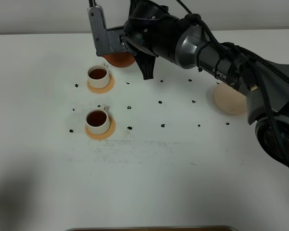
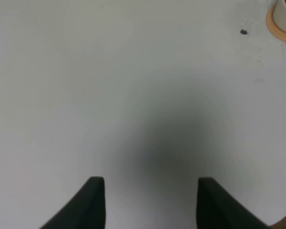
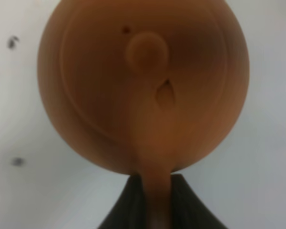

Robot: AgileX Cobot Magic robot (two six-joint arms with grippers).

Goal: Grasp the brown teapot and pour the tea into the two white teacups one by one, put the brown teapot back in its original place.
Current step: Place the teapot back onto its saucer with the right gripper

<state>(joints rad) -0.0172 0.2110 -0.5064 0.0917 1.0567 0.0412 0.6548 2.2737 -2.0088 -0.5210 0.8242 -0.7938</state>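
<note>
My right gripper (image 1: 123, 54) reaches across to the far left and is shut on the handle of the brown teapot (image 1: 118, 59), holding it just behind the far teacup (image 1: 98, 75). In the right wrist view the teapot (image 3: 143, 86) fills the frame, lid knob toward the camera, with its handle between my right gripper's (image 3: 152, 202) jaws. Both white teacups hold dark tea; the near one (image 1: 97, 120) sits on an orange coaster, as does the far one. The cream saucer (image 1: 229, 100) lies bare at the right. My left gripper (image 2: 151, 202) is open and empty over bare table.
The white table (image 1: 183, 163) carries scattered small black specks (image 1: 160, 102). A teacup on its orange coaster (image 2: 282, 21) shows at the corner of the left wrist view. A dark tray edge (image 1: 149, 228) lies at the table's front. The right arm (image 1: 216, 57) spans the far side.
</note>
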